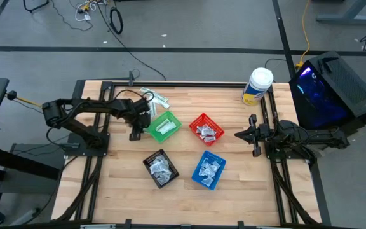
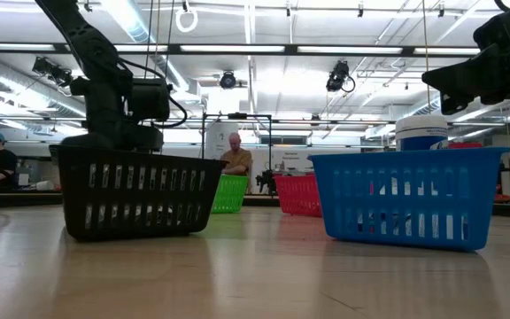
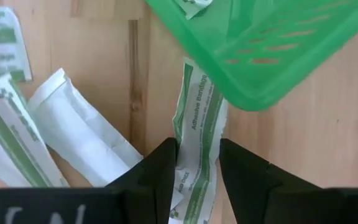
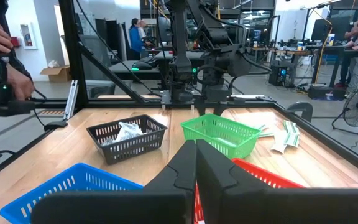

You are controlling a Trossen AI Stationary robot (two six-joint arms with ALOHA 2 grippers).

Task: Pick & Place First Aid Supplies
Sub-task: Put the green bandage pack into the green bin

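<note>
left hand point(image 3: 197, 171) clamps a green-striped bandage strip point(image 3: 197, 124) between its fingers, just beside the green basket point(image 3: 272, 50).

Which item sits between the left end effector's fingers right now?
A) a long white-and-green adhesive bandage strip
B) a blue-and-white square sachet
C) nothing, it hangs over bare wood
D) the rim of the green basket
A: in the left wrist view the left end effector has its fingers on either side of the adhesive bandage strip, which lies beside the green basket, not in it.
</note>
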